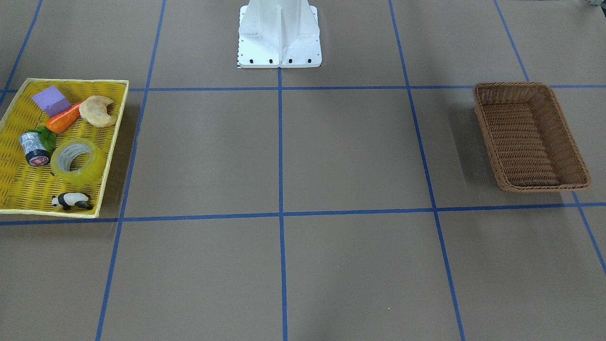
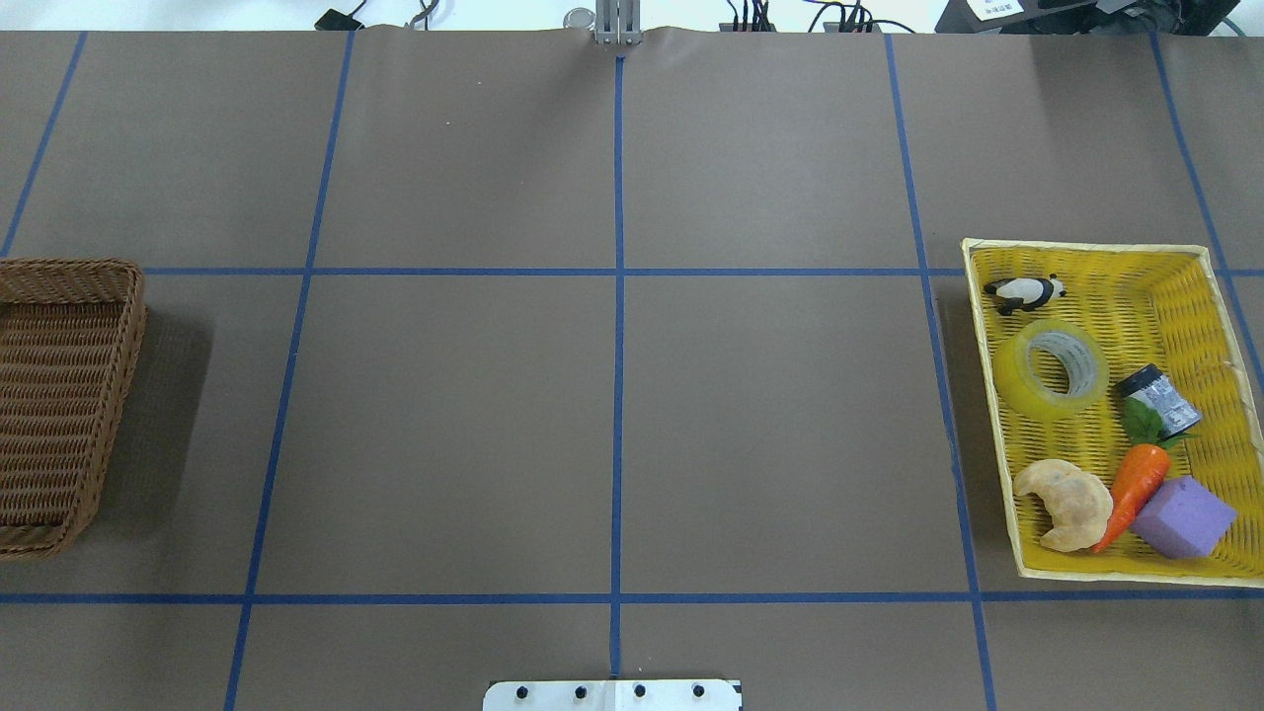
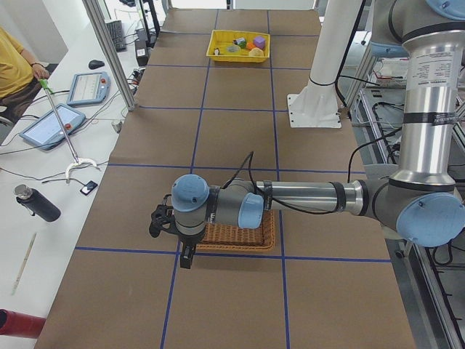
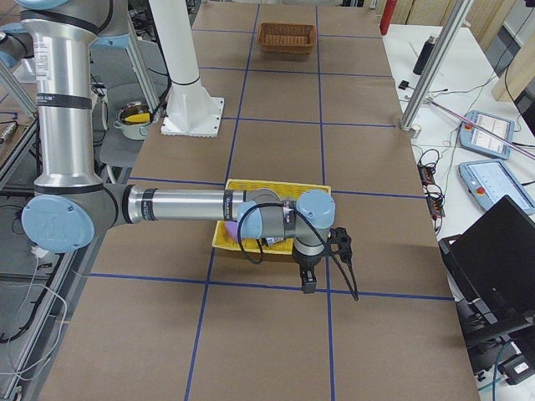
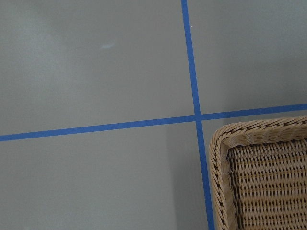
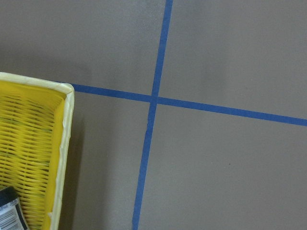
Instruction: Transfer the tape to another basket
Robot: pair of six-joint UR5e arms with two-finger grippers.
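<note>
The tape [image 1: 78, 161] is a yellow translucent roll lying flat in the yellow tray [image 1: 115, 142], on the robot's right; it also shows in the overhead view [image 2: 1050, 367]. The brown wicker basket [image 1: 511, 85] stands empty on the robot's left, also seen from overhead [image 2: 69, 265]. My left gripper [image 3: 157, 221] hovers beside the basket's outer end [image 3: 240, 236]; its wrist view shows a basket corner [image 5: 218, 143]. My right gripper [image 4: 303, 270] hovers past the tray's outer edge. I cannot tell whether either gripper is open or shut.
The tray also holds a toy panda [image 1: 71, 201], a silver-black cylinder [image 1: 34, 149], a carrot [image 1: 64, 119], a croissant [image 1: 98, 111] and a purple block [image 1: 51, 100]. The white robot base [image 1: 279, 33] stands at the table's middle rear. Blue tape lines grid the brown table.
</note>
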